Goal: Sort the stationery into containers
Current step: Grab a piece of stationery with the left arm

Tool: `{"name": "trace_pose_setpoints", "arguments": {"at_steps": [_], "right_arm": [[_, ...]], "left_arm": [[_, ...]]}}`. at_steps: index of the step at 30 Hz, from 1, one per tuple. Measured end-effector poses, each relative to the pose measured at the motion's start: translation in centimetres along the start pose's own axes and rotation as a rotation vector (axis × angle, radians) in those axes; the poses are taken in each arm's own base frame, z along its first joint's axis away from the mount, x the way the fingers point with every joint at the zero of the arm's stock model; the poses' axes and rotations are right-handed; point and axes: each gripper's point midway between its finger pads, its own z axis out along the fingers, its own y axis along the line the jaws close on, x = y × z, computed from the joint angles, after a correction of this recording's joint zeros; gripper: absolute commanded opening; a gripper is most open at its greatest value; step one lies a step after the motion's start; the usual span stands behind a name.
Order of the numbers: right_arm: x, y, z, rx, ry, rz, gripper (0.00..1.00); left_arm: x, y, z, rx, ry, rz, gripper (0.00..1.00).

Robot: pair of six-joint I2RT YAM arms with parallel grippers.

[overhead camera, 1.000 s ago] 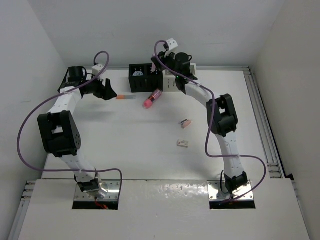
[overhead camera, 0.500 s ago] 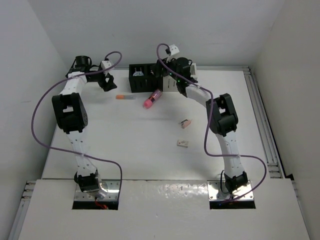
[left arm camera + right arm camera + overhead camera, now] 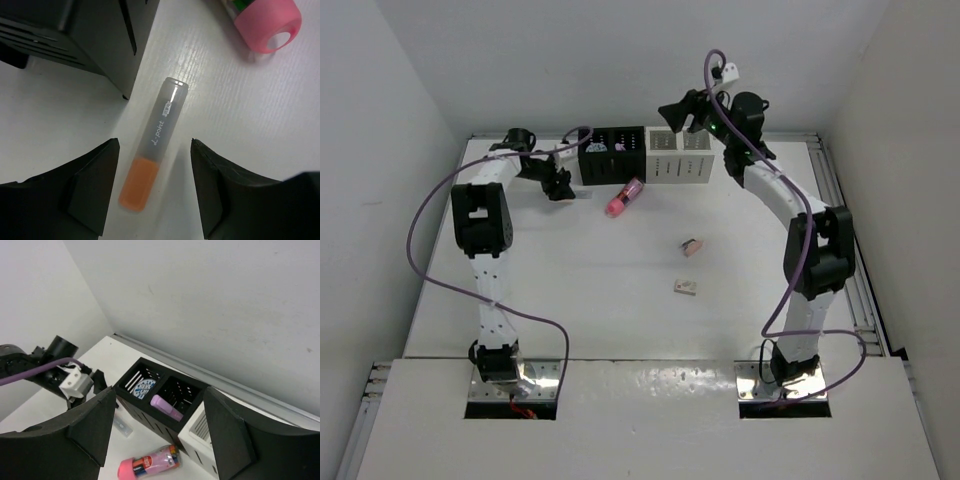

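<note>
My left gripper (image 3: 154, 145) hung open astride the marker (image 3: 152, 172), which lay flat on the table (image 3: 240, 125) just beside a corner of the black box (image 3: 100, 35). To grip well, I judged I should descend straight, centre on the barrel, and keep clear of that corner.

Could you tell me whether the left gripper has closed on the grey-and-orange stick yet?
No, the left gripper is open, its fingers either side of the grey-and-orange stick, not touching it.
</note>
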Motion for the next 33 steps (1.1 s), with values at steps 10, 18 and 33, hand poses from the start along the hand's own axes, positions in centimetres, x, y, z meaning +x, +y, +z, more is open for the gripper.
{"name": "trace_pose_setpoints", "arguments": {"at_steps": [10,18,33], "right_arm": [[1.9,-1.7,-2.3,0.023,0.106,0.022,0.68],[2.2,-1.7,-3.6,0.032,0.142,0.011,0.66],[2.2,2.4,-9.7,0.003,0.202,-0.111,0.58]], "left_arm": [[1.3,-1.6,3.2,0.059,0.231,0.101,0.54],[2.3,-4.6,2.1,0.102,0.322,0.129,0.38],[5.2,-17.0,-2.5,0.162,0.427,-0.166,0.0]]}}
